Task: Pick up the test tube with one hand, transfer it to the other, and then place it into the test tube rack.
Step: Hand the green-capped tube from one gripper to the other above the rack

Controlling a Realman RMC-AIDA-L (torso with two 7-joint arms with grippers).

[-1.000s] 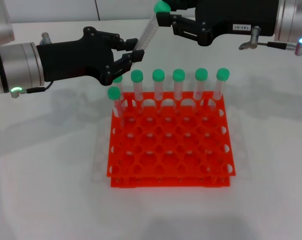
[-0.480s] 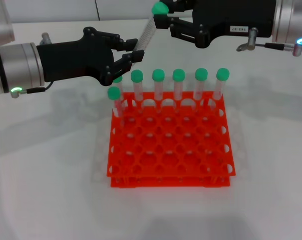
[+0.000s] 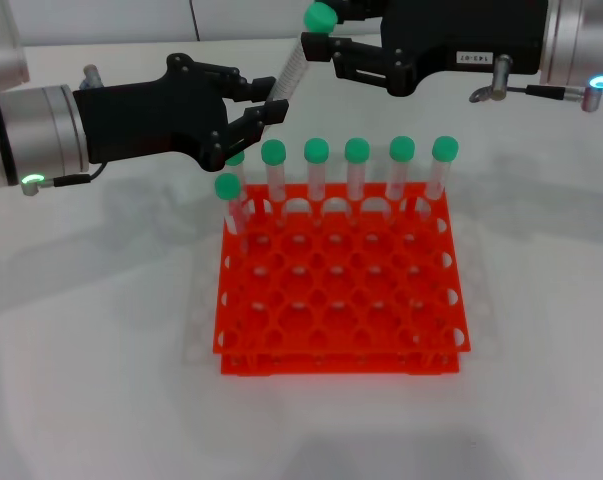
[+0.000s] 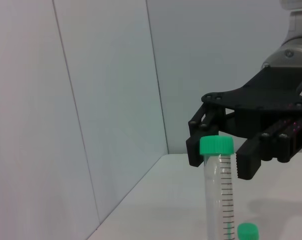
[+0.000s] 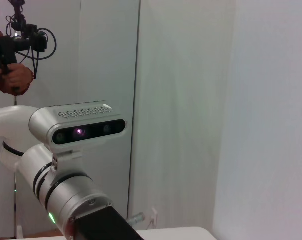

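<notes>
The test tube (image 3: pixel 289 72), clear with a green cap, leans up and to the right above the back left of the orange-red test tube rack (image 3: pixel 341 362). My left gripper (image 3: pixel 263 112), unlabelled with a green wrist light, is shut on the tube's lower end. My right gripper (image 3: pixel 316 30), labelled with a blue wrist light, reaches in from the upper right. It is shut on the tube's cap. The left wrist view shows the tube (image 4: pixel 219 190) standing between the right gripper's fingers (image 4: pixel 248 162). The right wrist view does not show the tube.
Several green-capped tubes (image 3: pixel 357 152) stand in the rack's back row, and one (image 3: pixel 227 186) stands in the second row at the left. The other holes are open. In the right wrist view the left arm's wrist camera (image 5: pixel 85 127) faces me, and a person (image 5: pixel 13 55) stands far off.
My right gripper has slid a little to the left, bringing its fingers further around the tube's cap end. The left gripper and the tube have stayed in place.
</notes>
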